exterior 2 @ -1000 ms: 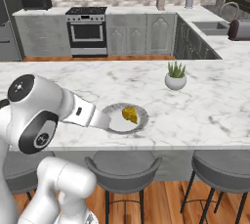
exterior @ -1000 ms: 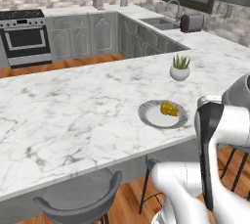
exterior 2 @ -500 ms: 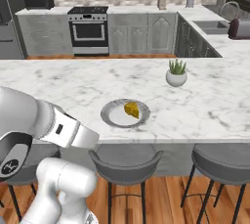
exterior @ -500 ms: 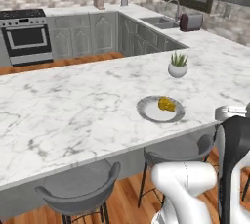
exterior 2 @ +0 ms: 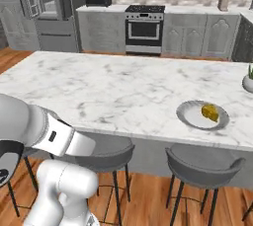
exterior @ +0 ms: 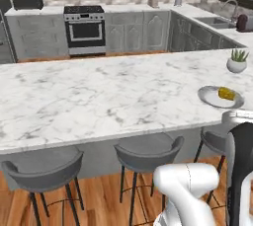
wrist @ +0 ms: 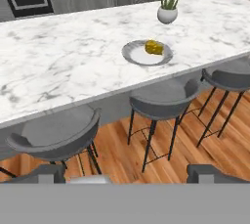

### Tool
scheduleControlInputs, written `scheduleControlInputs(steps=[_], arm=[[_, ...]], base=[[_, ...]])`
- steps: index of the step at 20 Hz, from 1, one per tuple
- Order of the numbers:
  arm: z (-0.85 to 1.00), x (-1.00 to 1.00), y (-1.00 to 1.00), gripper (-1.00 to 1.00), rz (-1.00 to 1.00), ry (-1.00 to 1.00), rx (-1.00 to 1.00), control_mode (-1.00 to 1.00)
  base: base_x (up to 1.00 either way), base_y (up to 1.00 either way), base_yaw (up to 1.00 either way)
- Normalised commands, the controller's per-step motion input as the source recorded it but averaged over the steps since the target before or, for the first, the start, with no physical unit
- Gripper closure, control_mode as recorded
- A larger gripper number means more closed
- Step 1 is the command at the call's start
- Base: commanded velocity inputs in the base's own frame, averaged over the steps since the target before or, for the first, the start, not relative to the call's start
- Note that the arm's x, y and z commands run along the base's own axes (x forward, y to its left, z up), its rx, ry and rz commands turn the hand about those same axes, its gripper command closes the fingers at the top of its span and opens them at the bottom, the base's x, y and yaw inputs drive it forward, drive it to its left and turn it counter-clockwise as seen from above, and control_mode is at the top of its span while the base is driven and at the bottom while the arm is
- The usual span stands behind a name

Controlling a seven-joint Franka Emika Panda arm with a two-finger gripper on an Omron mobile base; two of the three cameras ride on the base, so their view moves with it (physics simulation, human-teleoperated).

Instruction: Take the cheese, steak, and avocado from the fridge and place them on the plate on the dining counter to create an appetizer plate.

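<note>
Displacement of the whole scene across both base views since a second ago tells us the base is driving, not that objects moved: the round light grey plate (exterior: 220, 96) has slid toward the right edge of the left base view. We judge the robot is leaving for the tall grey metallic fridge (exterior 2: 37, 10), now visible far left in the right base view. The long white marble counter (exterior 2: 113, 92) carries the plate near its front edge, above the round grey stools (wrist: 163, 98). On the plate lies the small bright yellow cheese chunk (wrist: 154, 47), blocky and upright. Steak and avocado remain to fetch. The claw (wrist: 127, 174) stands released, holding nothing.
</note>
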Motion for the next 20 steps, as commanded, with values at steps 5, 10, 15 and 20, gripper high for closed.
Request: scheduleControlInputs(steps=[5, 10, 15, 20], arm=[[0.00, 0.00, 0.00, -1.00, 0.00, 0.00, 0.00, 1.00], [0.00, 0.00, 0.00, -1.00, 0.00, 0.00, 0.00, 1.00], [0.00, 0.00, 0.00, -1.00, 0.00, 0.00, 0.00, 1.00], [0.00, 0.00, 0.00, -1.00, 0.00, 0.00, 0.00, 1.00]], base=[[0.00, 1.00, 0.48], [0.01, 1.00, 0.43], [0.00, 1.00, 0.45], [0.17, 1.00, 0.32]])
